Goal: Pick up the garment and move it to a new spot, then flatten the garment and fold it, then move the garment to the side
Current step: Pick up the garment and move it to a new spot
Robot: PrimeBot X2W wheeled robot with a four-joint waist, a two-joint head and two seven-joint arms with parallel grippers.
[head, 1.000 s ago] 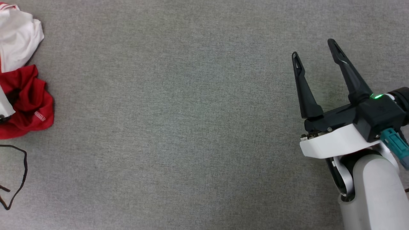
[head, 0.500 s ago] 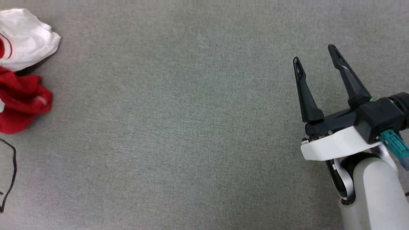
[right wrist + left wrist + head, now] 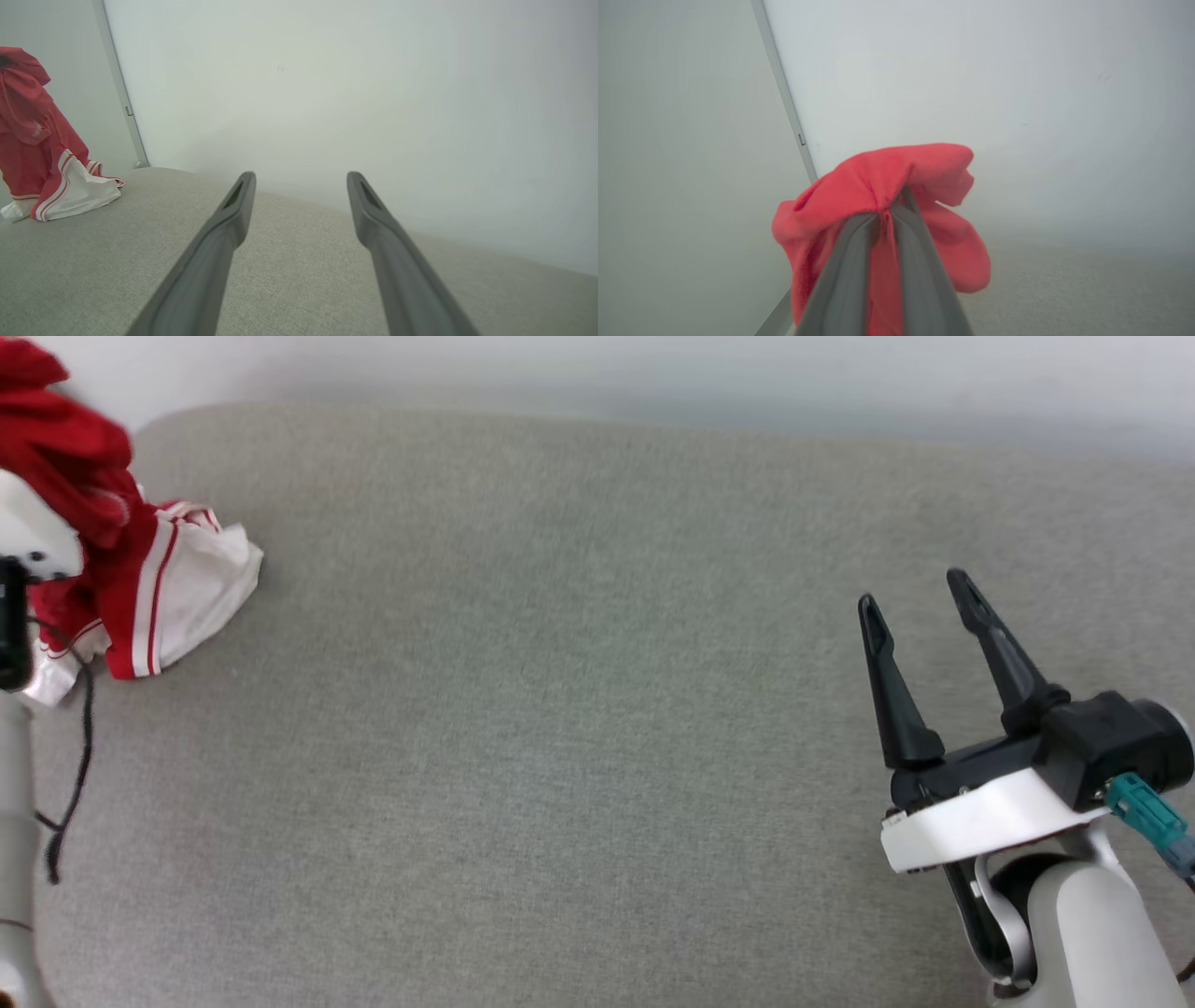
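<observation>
The garment [image 3: 140,579], red with white striped-trim sleeves, hangs bunched at the far left of the head view, its lower white part resting on the grey surface [image 3: 579,709]. In the left wrist view my left gripper [image 3: 889,205] is shut on a fold of the garment's red cloth [image 3: 896,177], raised above the surface. The right wrist view shows the garment [image 3: 42,154] draped upright at the far left. My right gripper [image 3: 915,595] stands open at the lower right, well apart from the garment, with nothing between its fingers [image 3: 233,219].
A pale wall [image 3: 653,373] rises behind the surface's rounded back edge. A thin vertical strip [image 3: 121,93] runs down the wall near the garment. A black cable [image 3: 70,775] hangs beside my left arm [image 3: 14,821].
The left gripper has shut on the garment and lifted it from a crumpled heap into a hanging bunch. The head camera has tilted up, bringing the wall into view. The right gripper stays open.
</observation>
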